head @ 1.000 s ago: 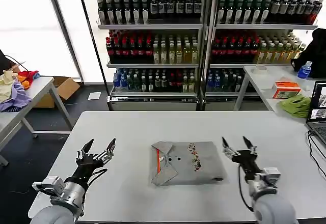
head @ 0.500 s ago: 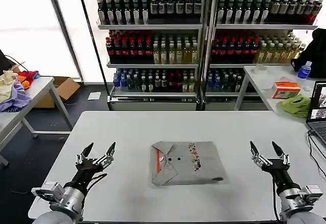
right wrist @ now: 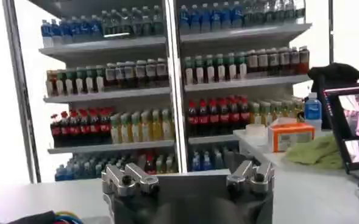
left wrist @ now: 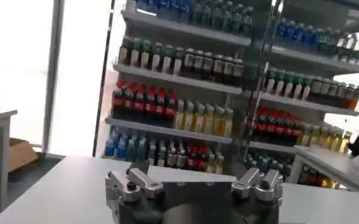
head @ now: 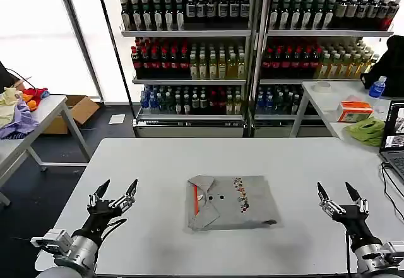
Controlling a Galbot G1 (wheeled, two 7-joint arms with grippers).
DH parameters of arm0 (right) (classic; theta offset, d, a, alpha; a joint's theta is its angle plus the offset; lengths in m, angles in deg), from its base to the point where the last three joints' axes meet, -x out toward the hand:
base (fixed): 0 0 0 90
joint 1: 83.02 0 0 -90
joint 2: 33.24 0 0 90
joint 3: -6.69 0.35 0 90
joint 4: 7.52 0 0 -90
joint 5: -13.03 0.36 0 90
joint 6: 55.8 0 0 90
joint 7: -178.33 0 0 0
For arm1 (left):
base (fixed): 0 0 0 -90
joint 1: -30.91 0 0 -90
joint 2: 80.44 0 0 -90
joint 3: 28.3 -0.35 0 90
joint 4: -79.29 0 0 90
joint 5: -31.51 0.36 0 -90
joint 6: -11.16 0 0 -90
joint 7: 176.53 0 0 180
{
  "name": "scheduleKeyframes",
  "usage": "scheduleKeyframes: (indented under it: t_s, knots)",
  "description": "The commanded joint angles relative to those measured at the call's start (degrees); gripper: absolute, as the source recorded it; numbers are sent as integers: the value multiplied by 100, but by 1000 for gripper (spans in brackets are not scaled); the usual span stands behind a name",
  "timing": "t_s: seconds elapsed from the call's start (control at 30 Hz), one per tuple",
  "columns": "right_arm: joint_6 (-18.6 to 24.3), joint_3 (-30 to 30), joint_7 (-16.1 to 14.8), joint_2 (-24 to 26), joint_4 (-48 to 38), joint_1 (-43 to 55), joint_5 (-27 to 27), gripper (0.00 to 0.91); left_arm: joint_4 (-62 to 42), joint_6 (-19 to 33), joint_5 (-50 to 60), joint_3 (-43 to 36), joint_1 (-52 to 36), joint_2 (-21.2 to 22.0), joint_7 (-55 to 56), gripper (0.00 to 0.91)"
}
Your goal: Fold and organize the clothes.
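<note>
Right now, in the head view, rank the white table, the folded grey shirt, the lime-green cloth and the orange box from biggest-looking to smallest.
1. white table
2. folded grey shirt
3. lime-green cloth and orange box: they look much alike, the cloth slightly larger; both sit farther from the camera, so true sizes are unsure.

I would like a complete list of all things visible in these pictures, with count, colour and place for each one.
Shirt: one, light grey with orange-red neck lining, folded at the middle of the white table.
Bottle shelves: two units, many coloured bottles, behind the table.
Cloth heap: one, purple, yellow and red, on the far-left side table.
Cardboard box: one, brown, on the floor at left.
Lime-green cloth: one, on the right side table.
Orange box: one, beside it.
Blue bottle: one, farther back.
Laptop: one, right edge.
Left gripper: open, above the table left of the shirt.
Right gripper: open, right of the shirt.
</note>
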Motion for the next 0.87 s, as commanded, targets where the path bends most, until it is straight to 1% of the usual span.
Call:
scheduleKeyframes:
  t_s: [0.03, 0.1, 0.87]
  knots:
    - [155, 101, 12, -18, -16, -134, -80, 907, 8, 13, -24, 99, 53, 3, -6, 907]
    - [118, 103, 58, -22, -2, -138, 59, 907, 21, 12, -32, 107, 60, 4, -7, 907]
    - [113, 92, 90, -36, -66, -126, 27, 907, 144, -14, -69, 170, 92, -27, -13, 907]
